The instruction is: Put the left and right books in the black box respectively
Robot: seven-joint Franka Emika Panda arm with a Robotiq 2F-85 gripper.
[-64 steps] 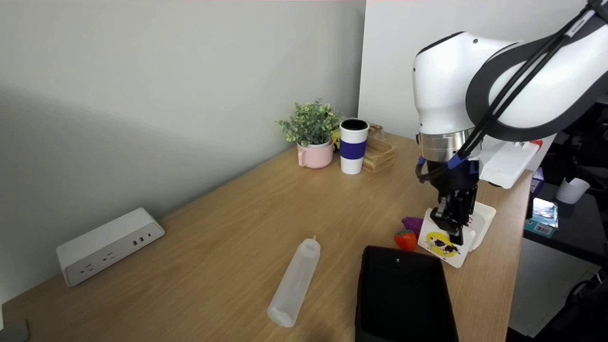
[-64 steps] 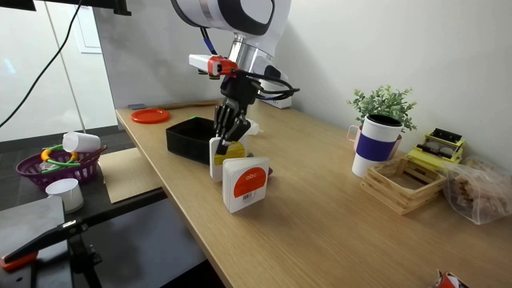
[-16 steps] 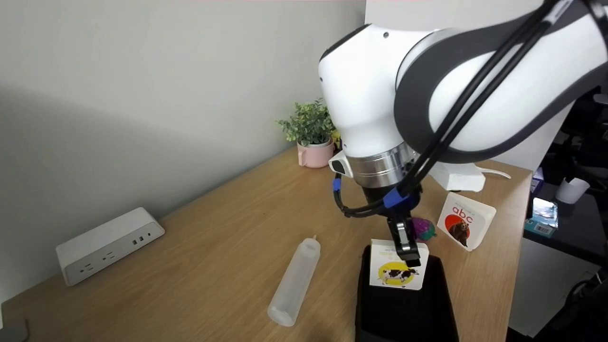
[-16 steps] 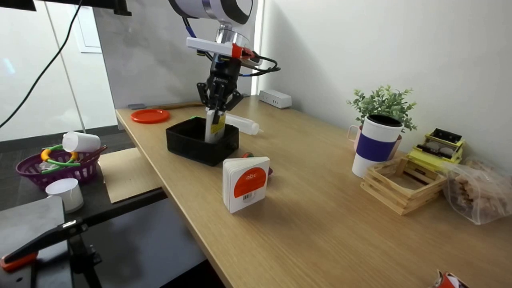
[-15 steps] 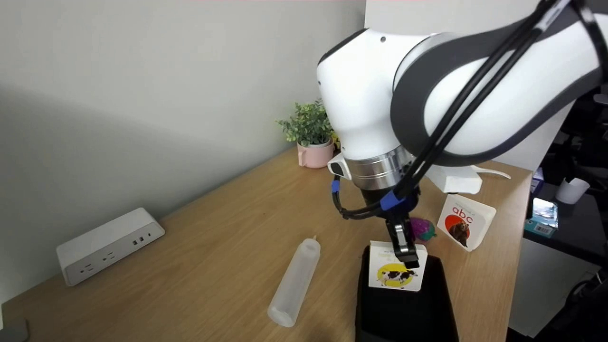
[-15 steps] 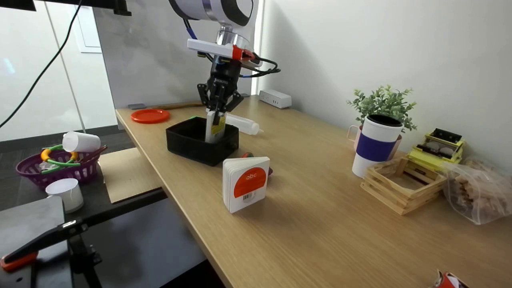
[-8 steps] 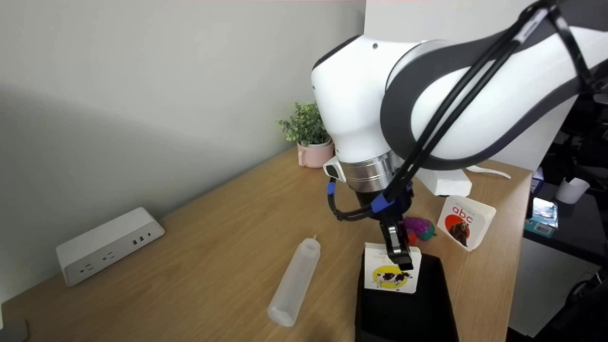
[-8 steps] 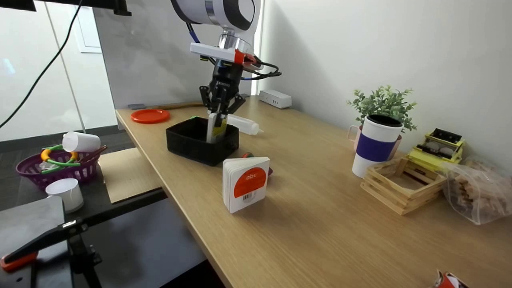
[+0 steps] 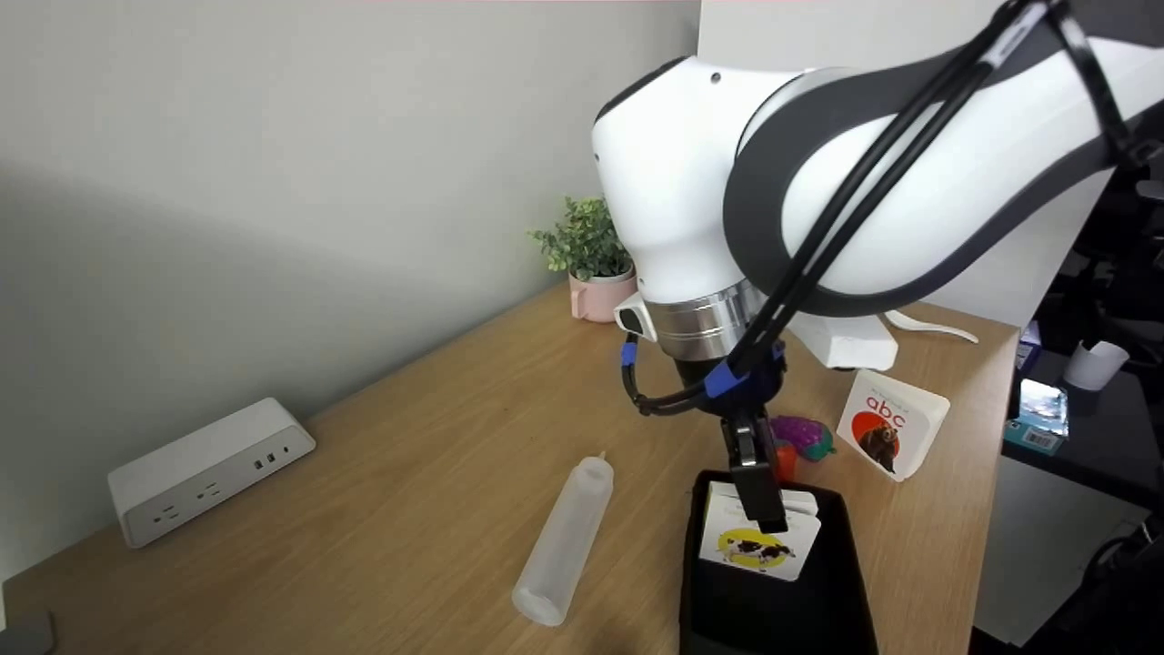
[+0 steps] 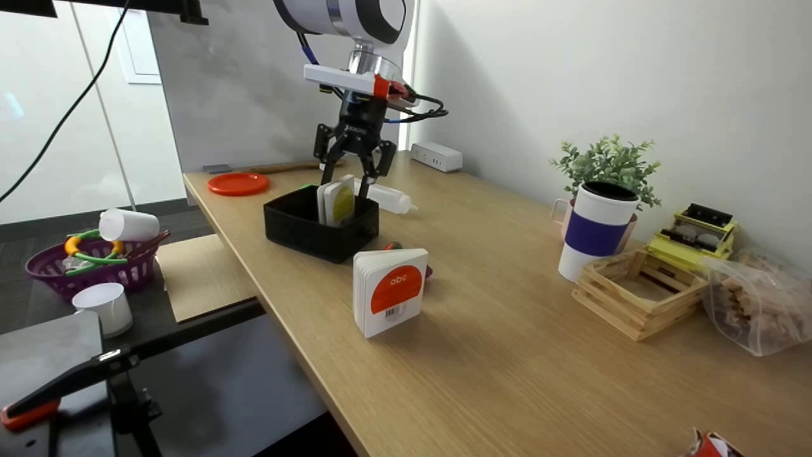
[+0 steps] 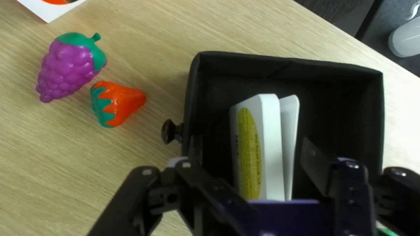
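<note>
A moment ago the gripper (image 10: pixel 345 185) pinched the book with yellow picture (image 11: pixel 250 154); now its 2 jaws stand wide apart, holding nothing, and this book stands between them inside the black box (image 10: pixel 304 233), its leaves slightly spread. In an exterior view, the book with red picture (image 10: pixel 389 295) remains on the table (image 10: pixel 507 362), nearer and to the right of the box.

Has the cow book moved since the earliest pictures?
Yes: in an exterior view, the cow book has gone from beside the abc book into the black box, which has stayed put.

Bright; wrist-view foreground seemingly blurry.
</note>
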